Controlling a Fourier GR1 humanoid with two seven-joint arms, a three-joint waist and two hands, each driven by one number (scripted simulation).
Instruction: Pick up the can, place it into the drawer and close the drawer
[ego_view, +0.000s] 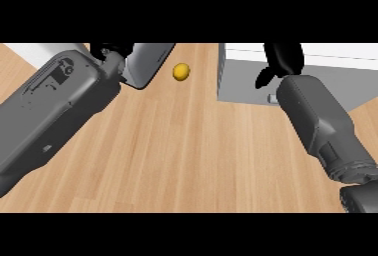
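Note:
The closed drawer (241, 83) is in a white-topped cabinet with a grey front at the upper right. My right hand (284, 59) hangs over it with its fingers relaxed, its thumb apart and nothing in it. A small pale grey piece (272, 98) shows on the drawer front right by my right wrist; it is the handle, mostly hidden by the forearm. My left hand (111, 50) is at the top left edge, mostly hidden behind its thick forearm.
A yellow lemon (181, 71) lies on the wooden counter (184, 150) between the arms. A slanted pale grey object (150, 62) stands next to my left hand. A white surface (37, 52) fills the top left corner.

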